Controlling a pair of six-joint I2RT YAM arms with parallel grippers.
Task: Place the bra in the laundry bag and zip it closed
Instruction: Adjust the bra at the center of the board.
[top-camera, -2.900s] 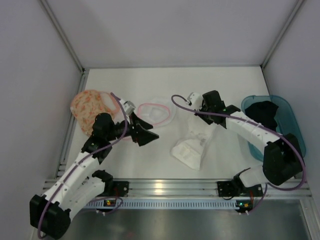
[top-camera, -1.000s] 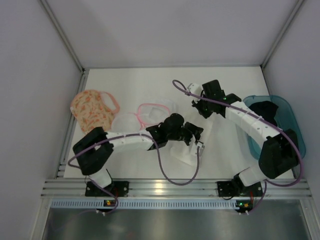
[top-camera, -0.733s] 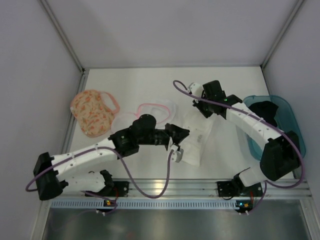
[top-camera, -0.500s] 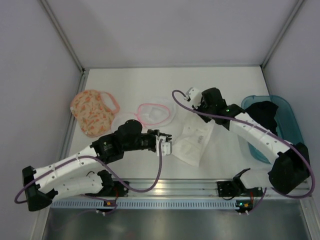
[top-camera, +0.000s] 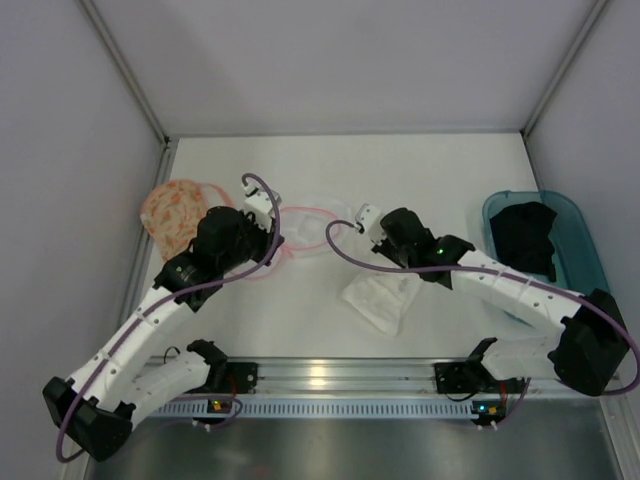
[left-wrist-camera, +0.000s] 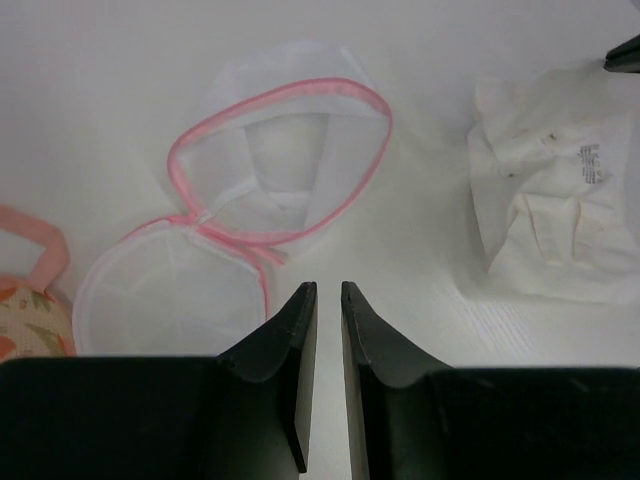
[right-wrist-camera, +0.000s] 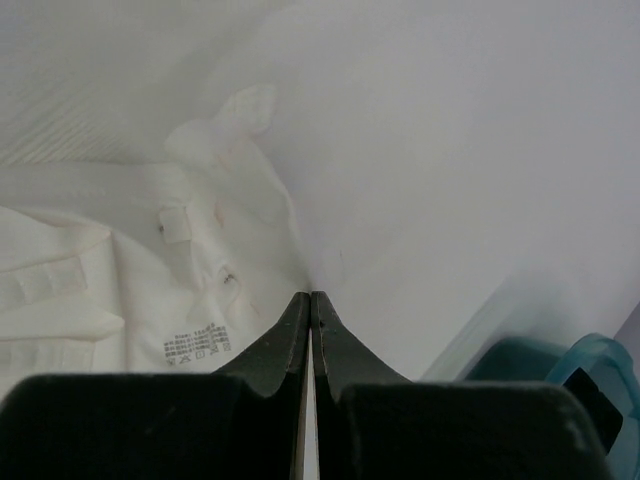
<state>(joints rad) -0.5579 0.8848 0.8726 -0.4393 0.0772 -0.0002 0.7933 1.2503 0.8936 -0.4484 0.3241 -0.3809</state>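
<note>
Black bra (top-camera: 525, 235) crumpled in tub (top-camera: 583, 255) at bench's right edge, lying rightward of right jaws, closed and empty, on nearer arm. Left jaws barely parted, empty, near bag (top-camera: 165, 210) at left edge.

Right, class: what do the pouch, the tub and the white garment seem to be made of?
Pouch: fine white mesh, likely synthetic; see-through, pink fabric trim. Tub: teal plastic, glossy, translucent at the rim. White garment: soft woven or knit cloth, matt; it creases and carries a printed label; fibre unclear.
</note>
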